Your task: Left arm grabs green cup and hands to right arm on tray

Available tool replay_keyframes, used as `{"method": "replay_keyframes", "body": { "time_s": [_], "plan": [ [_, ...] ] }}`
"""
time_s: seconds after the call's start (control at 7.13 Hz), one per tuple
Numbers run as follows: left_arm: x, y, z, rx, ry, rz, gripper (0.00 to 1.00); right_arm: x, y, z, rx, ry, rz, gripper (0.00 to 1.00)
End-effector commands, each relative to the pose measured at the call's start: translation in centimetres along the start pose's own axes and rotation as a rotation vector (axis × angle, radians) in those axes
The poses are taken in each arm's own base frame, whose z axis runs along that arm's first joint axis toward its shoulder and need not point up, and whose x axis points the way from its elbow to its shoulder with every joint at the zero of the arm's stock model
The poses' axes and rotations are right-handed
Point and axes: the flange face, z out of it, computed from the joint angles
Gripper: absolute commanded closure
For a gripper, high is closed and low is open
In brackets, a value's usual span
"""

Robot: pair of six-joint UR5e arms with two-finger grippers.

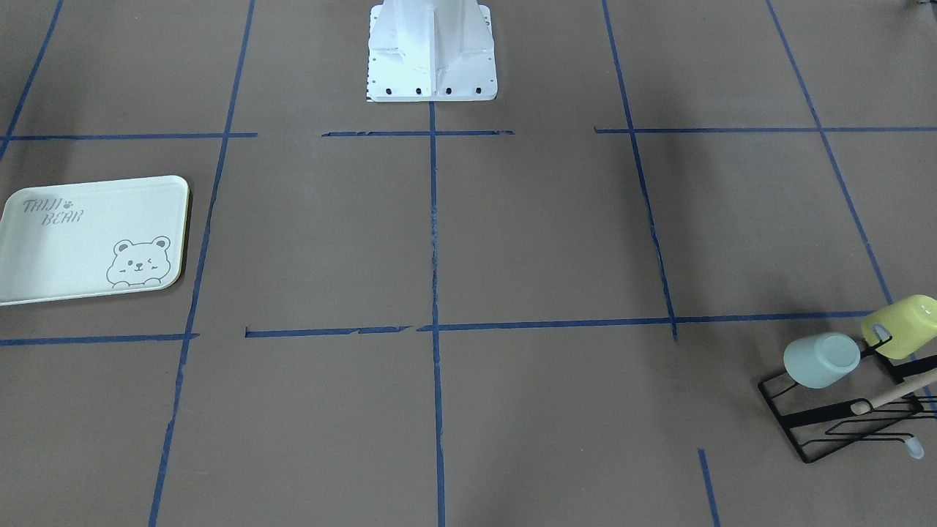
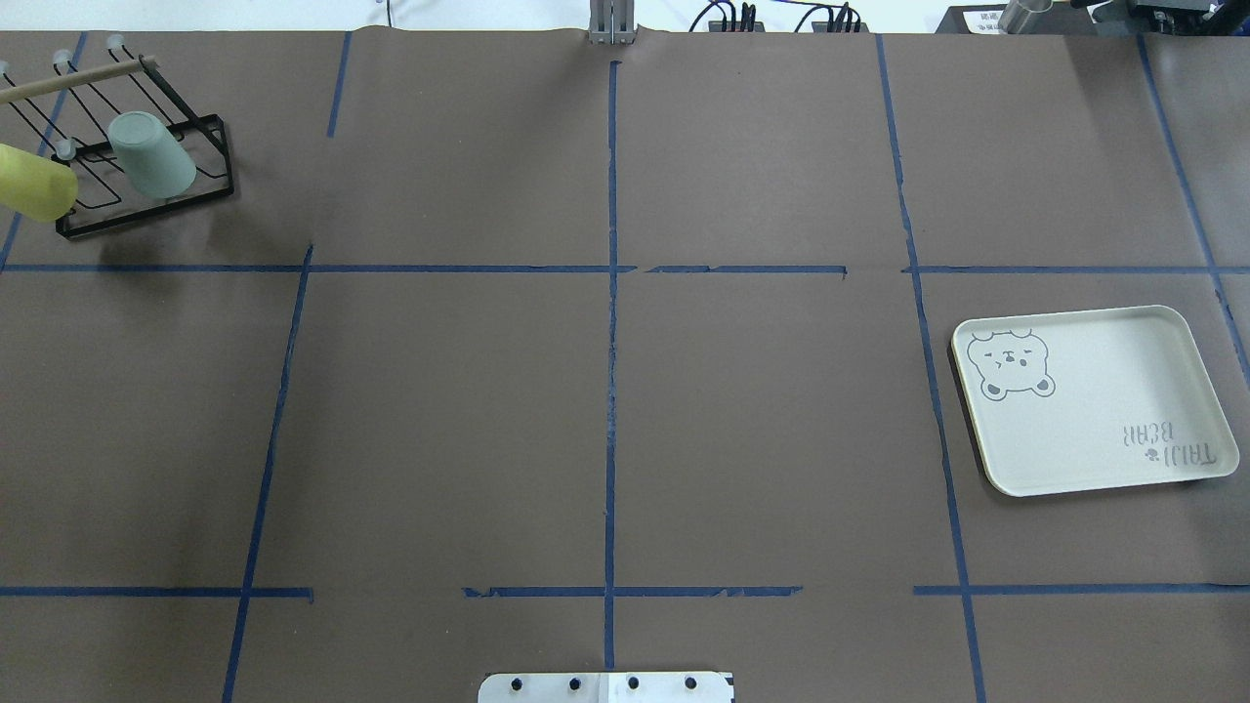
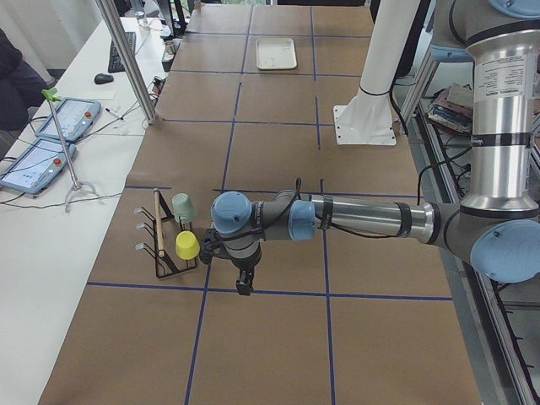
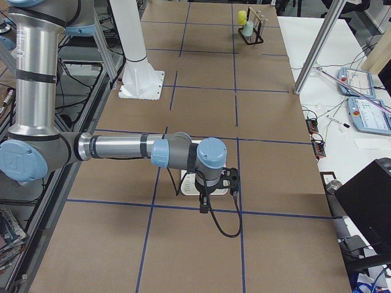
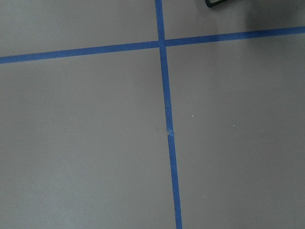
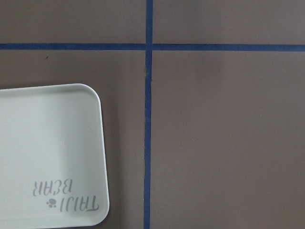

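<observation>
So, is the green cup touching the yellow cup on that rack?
Apart. The overhead view shows the green cup and the yellow cup both on the black rack, with bare rack wires plainly visible in the gap between them.

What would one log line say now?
green cup: upturned on rack; tray: no cup; left gripper: near rack; right gripper: by tray

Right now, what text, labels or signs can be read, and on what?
"TAIJI BEAR", grey, beside a paw print, on the tray.
White label beyond the table's far edge: too small to read.
Tablet screens on the side desk: too small to read.
</observation>
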Motion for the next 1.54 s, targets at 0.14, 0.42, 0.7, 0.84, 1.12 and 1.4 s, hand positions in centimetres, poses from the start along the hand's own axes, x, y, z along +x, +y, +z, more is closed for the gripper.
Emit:
{"method": "replay_keyframes", "body": {
  "time_s": [0.14, 0.42, 0.7, 0.84, 1.12, 1.4],
  "plan": [
    [0.4, -0.3, -0.5, 0.011, -0.004, 0.012, 0.0, -0.2, -0.2, -0.3, 0.008, 0.002, 0.026, 0.0],
    [2.4, -3.1, -2.9, 0.068, -0.026, 0.07, 0.0, -0.8, -0.3, -1.0, 0.021, 0.003, 0.009, 0.0],
    [5.3, -6.9, -6.4, 0.149, -0.046, 0.07, 0.0, -1.1, -0.9, -1.3, 0.06, 0.005, -0.03, 0.0],
    [6.8, -8.4, -7.9, 0.185, -0.041, -0.027, 0.0, -1.1, -0.8, -1.3, 0.063, 0.004, -0.031, 0.0],
    [10.2, -12.0, -10.0, 0.226, -0.032, -0.114, 0.0, -0.9, -0.6, -1.1, 0.058, 0.004, -0.025, 0.0],
    [17.2, -16.7, -7.4, 0.179, -0.019, -0.128, 0.0, -0.9, -0.6, -1.0, 0.057, 0.002, -0.024, 0.0]
  ]
}}
